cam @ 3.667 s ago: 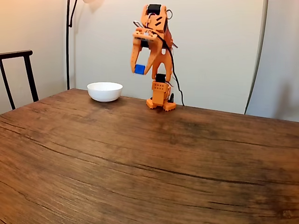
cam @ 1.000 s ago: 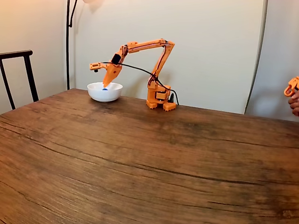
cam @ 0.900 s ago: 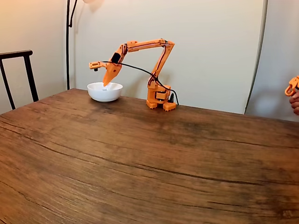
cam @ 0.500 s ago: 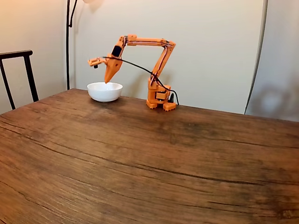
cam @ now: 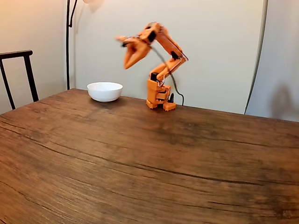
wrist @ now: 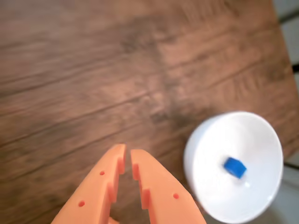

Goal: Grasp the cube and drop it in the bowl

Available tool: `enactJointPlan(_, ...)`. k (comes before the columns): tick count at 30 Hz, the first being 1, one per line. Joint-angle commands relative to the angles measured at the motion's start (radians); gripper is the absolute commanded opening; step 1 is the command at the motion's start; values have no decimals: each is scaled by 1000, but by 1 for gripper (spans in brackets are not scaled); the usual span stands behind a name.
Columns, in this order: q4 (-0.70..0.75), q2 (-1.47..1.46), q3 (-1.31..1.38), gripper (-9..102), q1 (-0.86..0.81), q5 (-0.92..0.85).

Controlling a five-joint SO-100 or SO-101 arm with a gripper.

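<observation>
The small blue cube (wrist: 234,167) lies inside the white bowl (wrist: 212,140), a little right of its middle in the wrist view. In the fixed view the bowl (cam: 104,91) stands at the table's far left and the cube is hidden by its wall. My orange gripper (wrist: 128,154) hangs high above the bare wood to the right of the bowl, its fingers together with only a thin slit and nothing between them. Seen from the fixed view, the gripper (cam: 126,66) points down, up in the air to the right of the bowl.
The arm's base (cam: 159,96) stands at the far table edge, right of the bowl, with a black cable behind it. A dark chair (cam: 17,71) and a lamp pole (cam: 68,44) stand at the left. The wooden table (cam: 149,158) stretches wide toward the camera.
The arm has folded back and risen, carrying the gripper up and to the right, away from over the bowl. The cube is now in the bowl. The gripper's fingers have come together.
</observation>
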State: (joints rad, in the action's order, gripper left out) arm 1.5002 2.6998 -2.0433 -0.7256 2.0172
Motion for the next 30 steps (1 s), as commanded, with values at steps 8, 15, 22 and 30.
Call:
enactJointPlan(8,41,362,-178,-1,351,-152)
enactJointPlan(15,28,522,-244,-1,629,-138)
enactJointPlan(22,41,626,-244,-1,838,-115)
enactJointPlan(30,37,624,-278,0,882,-69)
